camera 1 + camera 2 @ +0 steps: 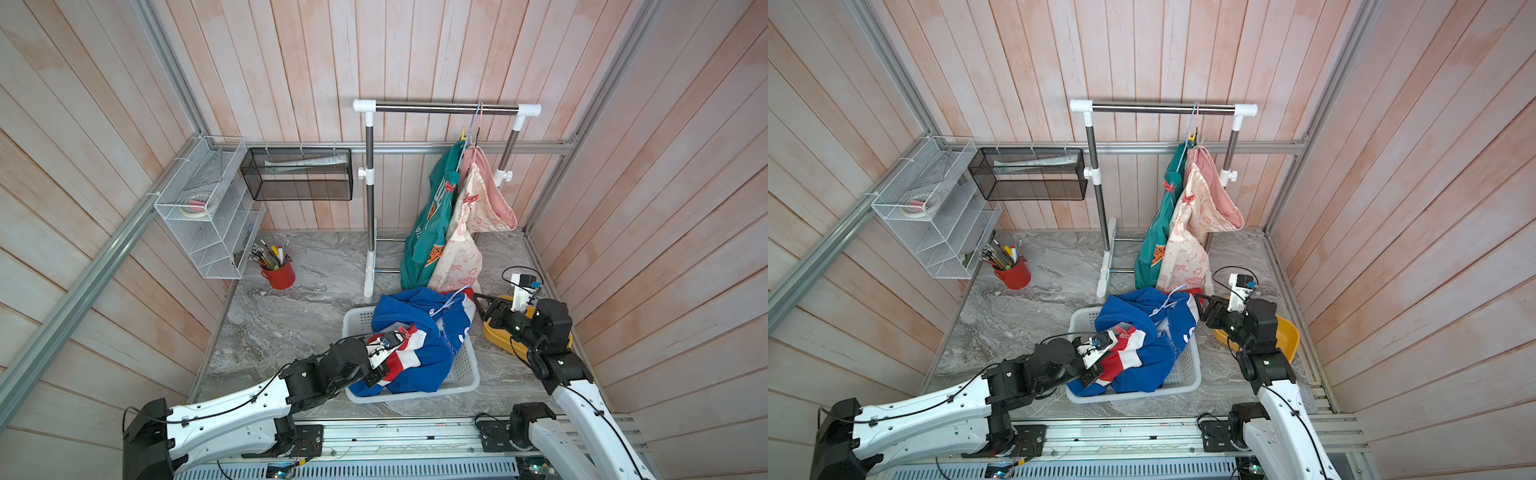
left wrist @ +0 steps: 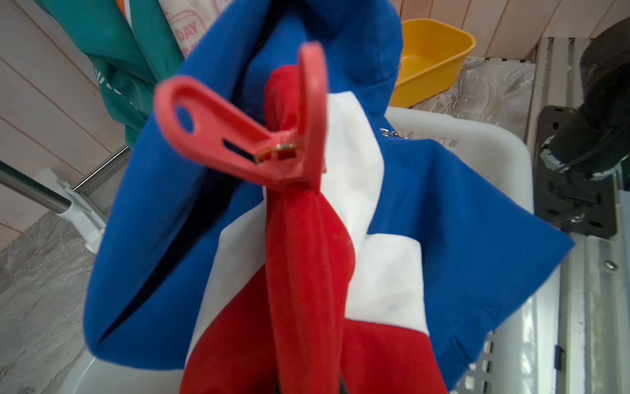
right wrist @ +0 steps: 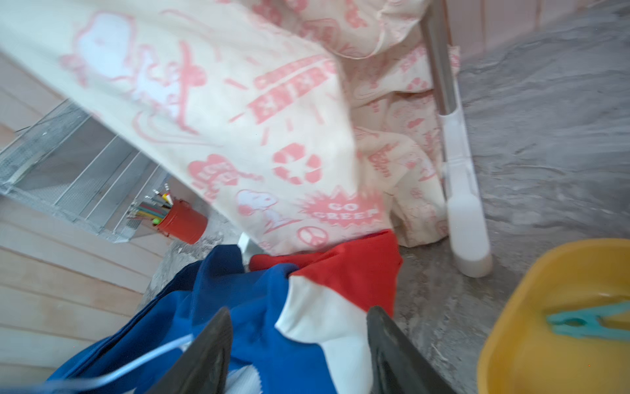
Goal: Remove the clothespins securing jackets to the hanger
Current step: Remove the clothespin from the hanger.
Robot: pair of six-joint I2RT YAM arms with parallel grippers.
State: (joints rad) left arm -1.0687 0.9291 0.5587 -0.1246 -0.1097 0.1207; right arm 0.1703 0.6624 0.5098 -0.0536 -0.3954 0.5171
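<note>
The blue jacket (image 1: 424,332) with red and white panels lies heaped in a white basket (image 1: 465,374). My left gripper (image 1: 392,357) is shut on a red fold of it (image 2: 306,273), just below a red clothespin (image 2: 252,136) clipped to that fold. My right gripper (image 3: 300,314) stands open over the jacket's far edge, with nothing between the fingers. The teal jacket (image 1: 432,216) and the cream jacket (image 1: 461,245) hang from the rack rail (image 1: 446,109), each with a red clothespin (image 1: 449,187) (image 1: 469,199).
A yellow tub (image 1: 498,336) under the right arm holds a teal clothespin (image 3: 586,322). A red cup of pens (image 1: 278,272) stands at the back left, below a white wire shelf (image 1: 199,216) and a black mesh basket (image 1: 297,174).
</note>
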